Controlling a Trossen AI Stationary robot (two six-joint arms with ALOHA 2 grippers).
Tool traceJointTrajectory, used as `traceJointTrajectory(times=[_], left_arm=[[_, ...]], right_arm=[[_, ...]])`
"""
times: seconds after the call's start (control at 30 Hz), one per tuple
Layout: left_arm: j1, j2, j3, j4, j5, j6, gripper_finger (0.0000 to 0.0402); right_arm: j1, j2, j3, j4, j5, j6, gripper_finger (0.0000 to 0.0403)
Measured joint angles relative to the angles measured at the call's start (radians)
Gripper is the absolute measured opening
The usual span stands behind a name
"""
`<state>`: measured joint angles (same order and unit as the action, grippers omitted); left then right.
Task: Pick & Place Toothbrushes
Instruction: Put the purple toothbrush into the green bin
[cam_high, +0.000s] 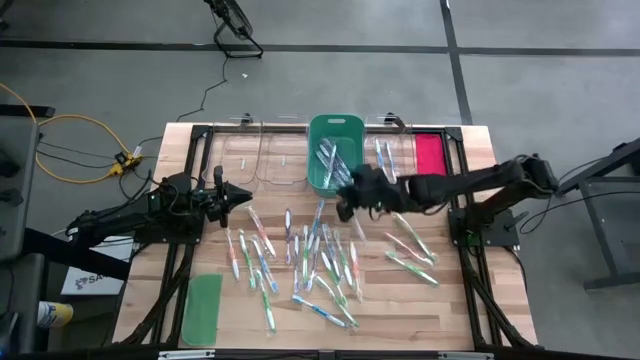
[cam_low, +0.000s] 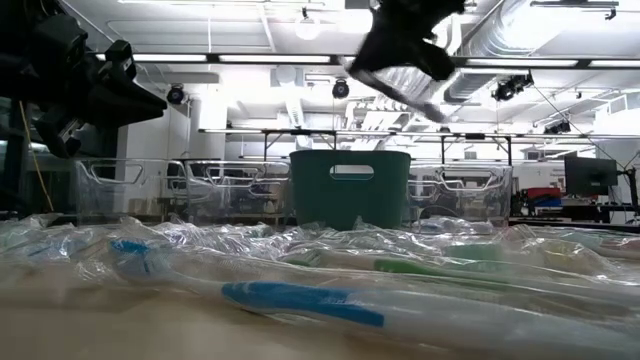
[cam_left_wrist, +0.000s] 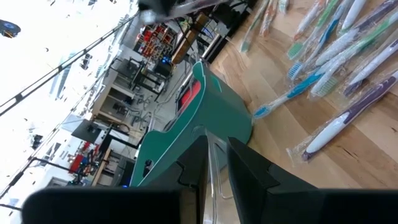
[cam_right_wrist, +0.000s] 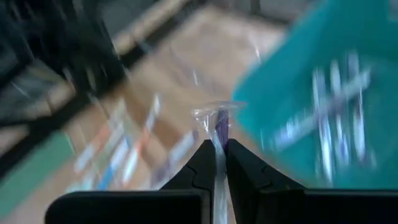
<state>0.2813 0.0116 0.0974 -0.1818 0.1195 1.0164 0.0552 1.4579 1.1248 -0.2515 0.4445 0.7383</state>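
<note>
Many wrapped toothbrushes (cam_high: 320, 265) lie scattered flat on the wooden table, and several more lie inside the green bin (cam_high: 335, 125). My right gripper (cam_high: 347, 200) hangs in the air just near of the bin's front wall, shut on one wrapped purple-handled toothbrush (cam_right_wrist: 219, 121). In the low view that toothbrush (cam_low: 395, 85) hangs high above the table. My left gripper (cam_high: 237, 195) waits over the table's left side, its fingers a narrow gap apart and touching nothing. My right gripper pinches the wrapped toothbrush between its two fingers, on the clear wrapper by the purple handle (cam_right_wrist: 217, 134). The toothbrush is lifted clear of the table and slants below the fingers (cam_low: 410, 55) in the low view. Which end of it the fingers have is blurred.
Clear bins (cam_high: 265, 160) (cam_high: 395, 150) flank the green bin along the far edge. A red-pink lid (cam_high: 428, 152) lies at the far right, and a green lid (cam_high: 203, 308) lies near the front left corner. Bare wood shows at the table's right side (cam_high: 480, 290).
</note>
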Motion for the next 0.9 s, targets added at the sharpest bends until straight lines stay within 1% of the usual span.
traceJointTrajectory(times=[0.13, 0.33, 0.43, 0.6, 0.7, 0.9], left_arm=[[0.0, 0.0, 0.0, 0.0, 0.0, 0.0, 0.0055], [0.0, 0.0, 0.0, 0.0, 0.0, 0.0, 0.0055], [0.0, 0.0, 0.0, 0.0, 0.0, 0.0, 0.0055], [0.0, 0.0, 0.0, 0.0, 0.0, 0.0, 0.0055], [0.0, 0.0, 0.0, 0.0, 0.0, 0.0, 0.0055], [0.0, 0.0, 0.0, 0.0, 0.0, 0.0, 0.0055]], right_arm=[[-0.096, 0.006, 0.0, 0.123, -0.008, -0.096, 0.0017], [-0.232, 0.008, 0.0, 0.179, -0.061, -0.14, 0.0017], [-0.288, 0.008, 0.0, 0.205, -0.085, -0.141, 0.0017], [-0.358, 0.027, 0.0, 0.204, -0.088, -0.126, 0.0017], [-0.391, 0.054, 0.002, 0.216, -0.086, -0.084, 0.0017], [-0.444, 0.142, 0.0, 0.243, -0.084, -0.054, 0.0017]])
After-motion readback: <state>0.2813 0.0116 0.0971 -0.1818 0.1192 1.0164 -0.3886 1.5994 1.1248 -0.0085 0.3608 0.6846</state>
